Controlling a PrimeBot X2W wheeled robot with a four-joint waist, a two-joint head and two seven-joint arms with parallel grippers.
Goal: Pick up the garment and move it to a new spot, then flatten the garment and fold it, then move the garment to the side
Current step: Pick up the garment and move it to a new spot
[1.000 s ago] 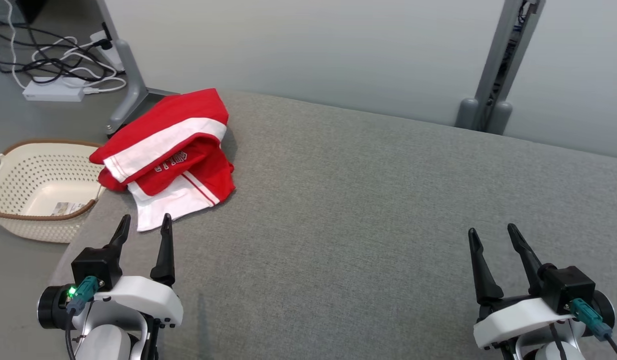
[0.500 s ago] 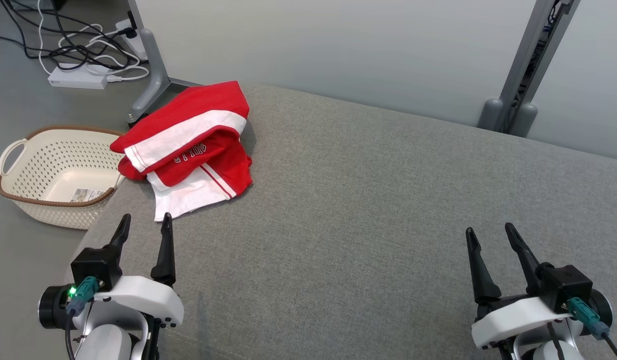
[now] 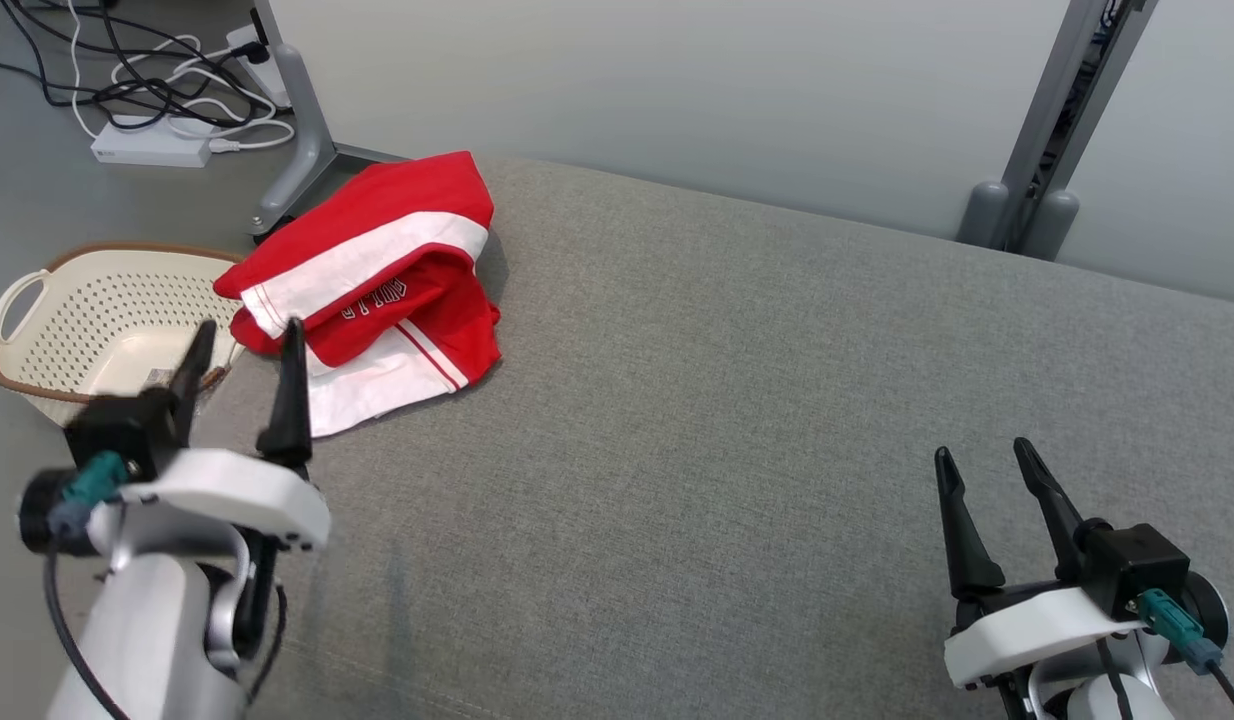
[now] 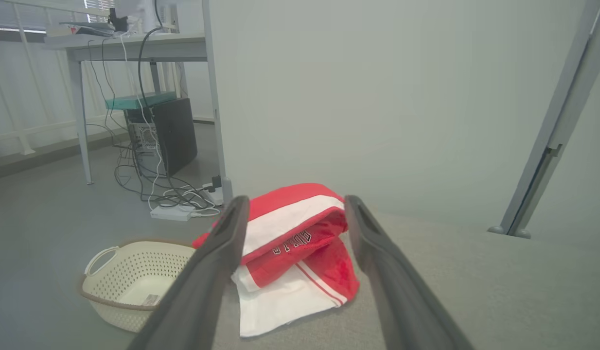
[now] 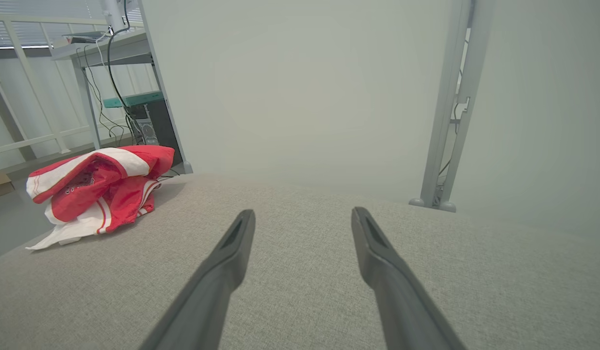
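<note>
Since half a second earlier, the left jaws had lifted and travelled forward, while the right jaws kept their place well above the grey cloth-covered desk [image 3: 727, 400]. The whole head view had also shifted a little, so the camera had moved too.

The left jaws stood wide apart and empty. Their fingers [image 3: 289, 390] reached level with the near edge of the one red-and-white garment [image 3: 377, 270], which lay crumpled at the desk's far left corner, just ahead of them and slightly to their right. In the left wrist view, the garment [image 4: 290, 243] sat ahead, framed between the two fingers.

The right jaws were also apart and empty, fingers [image 3: 962, 540] pointing forward, with the garment [image 5: 96, 189] well away, ahead and to their left.

One cream perforated basket [image 3: 97, 300] stood on the floor left of the left jaws. One white power strip [image 3: 147, 150] lay farther ahead, among cables.
</note>
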